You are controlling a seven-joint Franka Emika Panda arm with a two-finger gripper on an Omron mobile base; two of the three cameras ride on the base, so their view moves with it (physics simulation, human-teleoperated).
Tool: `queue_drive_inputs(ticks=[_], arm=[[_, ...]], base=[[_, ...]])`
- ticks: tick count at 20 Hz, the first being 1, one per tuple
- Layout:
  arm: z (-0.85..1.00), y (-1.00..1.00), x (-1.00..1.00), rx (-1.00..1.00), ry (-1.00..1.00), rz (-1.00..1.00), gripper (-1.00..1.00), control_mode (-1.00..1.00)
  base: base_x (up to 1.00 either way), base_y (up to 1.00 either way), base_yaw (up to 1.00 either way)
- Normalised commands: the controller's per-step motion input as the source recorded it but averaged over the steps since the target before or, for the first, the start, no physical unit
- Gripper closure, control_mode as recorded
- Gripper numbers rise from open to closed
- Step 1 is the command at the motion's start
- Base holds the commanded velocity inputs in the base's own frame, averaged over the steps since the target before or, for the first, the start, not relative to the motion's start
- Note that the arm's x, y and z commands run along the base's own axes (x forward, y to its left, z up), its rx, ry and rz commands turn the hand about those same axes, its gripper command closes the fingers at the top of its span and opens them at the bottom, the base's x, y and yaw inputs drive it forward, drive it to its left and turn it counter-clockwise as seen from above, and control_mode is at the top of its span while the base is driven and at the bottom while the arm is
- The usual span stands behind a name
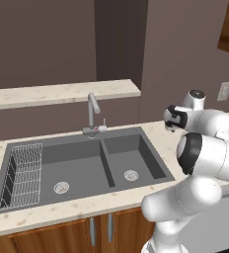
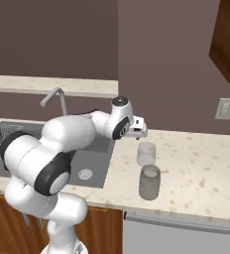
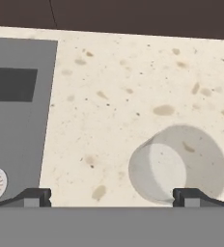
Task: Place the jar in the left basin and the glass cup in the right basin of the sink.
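The glass cup (image 2: pixel 146 153) is a pale clear tumbler standing upright on the speckled counter, right of the sink (image 2: pixel 94 171). Just in front of it stands the darker grey jar (image 2: pixel 149 182), near the counter's front edge. My gripper (image 2: pixel 138 134) hovers above the counter, just up and left of the cup, open with nothing in it. Looking down in the hand view, the glass cup (image 3: pixel 179 164) lies toward the right fingertip (image 3: pixel 191 197), and my gripper (image 3: pixel 114 198) stands wide open. The left basin (image 1: pixel 82 165) holds a wire rack (image 1: pixel 25 173); the right basin (image 1: pixel 136 153) is narrower.
A curved steel tap (image 1: pixel 93 111) rises behind the sink's divider. A raised ledge (image 1: pixel 62 93) runs along the back wall. A wall socket (image 2: pixel 225 108) and a wooden cabinet (image 2: pixel 228 39) are at the right. Open counter (image 2: pixel 201 163) stretches right of the cup and jar.
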Motion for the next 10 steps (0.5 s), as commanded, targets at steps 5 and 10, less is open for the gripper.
queue_drive_inputs(ticks=[5,10], arm=[[-0.16,-0.09,0.09,0.0,0.04,0.0,-1.0,-1.0],[-0.2,-0.09,0.07,0.0,0.0,0.0,-1.0,-1.0]], base=[[0.0,0.0,0.0],[0.0,0.0,0.0]])
